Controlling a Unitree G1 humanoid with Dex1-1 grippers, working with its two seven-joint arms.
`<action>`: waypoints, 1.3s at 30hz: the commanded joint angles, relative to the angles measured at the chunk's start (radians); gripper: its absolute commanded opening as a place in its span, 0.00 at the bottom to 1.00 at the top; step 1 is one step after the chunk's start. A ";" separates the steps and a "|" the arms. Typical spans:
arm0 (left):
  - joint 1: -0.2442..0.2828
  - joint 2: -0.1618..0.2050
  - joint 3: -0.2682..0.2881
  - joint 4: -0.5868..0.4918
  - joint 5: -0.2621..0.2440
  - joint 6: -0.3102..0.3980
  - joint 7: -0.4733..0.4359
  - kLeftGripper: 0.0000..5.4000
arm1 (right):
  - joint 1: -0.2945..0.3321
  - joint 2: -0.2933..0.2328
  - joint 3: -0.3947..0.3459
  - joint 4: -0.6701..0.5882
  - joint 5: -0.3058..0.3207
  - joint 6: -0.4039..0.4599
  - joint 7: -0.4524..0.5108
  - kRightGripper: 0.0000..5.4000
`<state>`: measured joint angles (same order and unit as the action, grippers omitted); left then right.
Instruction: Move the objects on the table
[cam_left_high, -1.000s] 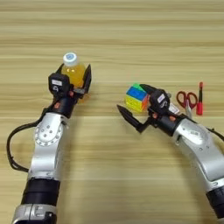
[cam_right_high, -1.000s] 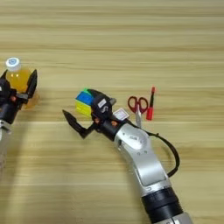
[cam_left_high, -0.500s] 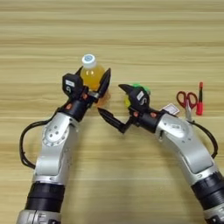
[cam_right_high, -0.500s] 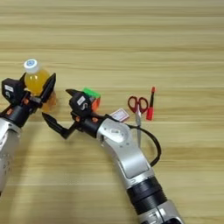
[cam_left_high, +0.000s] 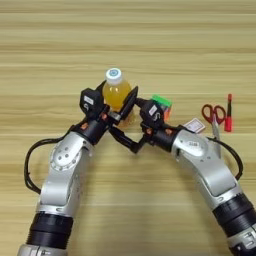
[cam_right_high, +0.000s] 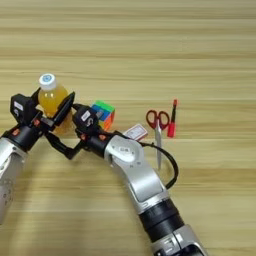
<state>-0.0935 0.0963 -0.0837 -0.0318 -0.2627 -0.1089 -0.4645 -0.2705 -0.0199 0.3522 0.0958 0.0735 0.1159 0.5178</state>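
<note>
Bottle (cam_left_high: 116, 93) of orange drink, white cap on top, now stands just left of centre in my left-eye view, with my left gripper (cam_left_high: 114, 108) clamped around it, one black finger on each side of the body. A second ago that bottle and gripper were well over in the left part of the frame; half a second ago they were partway in, and now they sit close beside the cube (cam_left_high: 163, 106), so the bottle has travelled rightward across the table (cam_left_high: 60, 45) in my grasp. The cube itself looks unmoved relative to the scissors (cam_left_high: 214, 116), pen (cam_left_high: 228, 112) and card (cam_left_high: 194, 125), which keep their places at right of centre. My right gripper (cam_left_high: 134, 124) has swung from right of centre toward the centre: its fingers are spread apart, holding nothing, one pointing up beside the bottle and the other reaching down-left toward my left wrist, so the two grippers now nearly meet in the middle of the frame, in front of the cube. The cap has a small blue round mark whose writing I cannot read; the white-and-red card's print is likewise too small to make out.
</note>
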 joint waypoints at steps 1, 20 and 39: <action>0.012 0.008 -0.016 -0.034 -0.013 0.021 -0.024 0.64 | -0.042 0.025 -0.005 0.015 -0.007 -0.034 -0.013 1.00; 0.039 0.018 -0.022 -0.095 -0.064 0.073 -0.054 0.64 | -0.057 0.038 -0.020 0.067 -0.016 -0.083 -0.023 1.00; 0.037 0.016 -0.013 -0.089 -0.070 0.075 -0.051 0.64 | -0.056 0.055 -0.040 0.063 0.020 -0.044 0.000 0.73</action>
<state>-0.0541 0.1113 -0.0929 -0.1065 -0.3224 -0.0429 -0.5058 -0.3046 0.0238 0.3234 0.1631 0.0793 0.0569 0.5176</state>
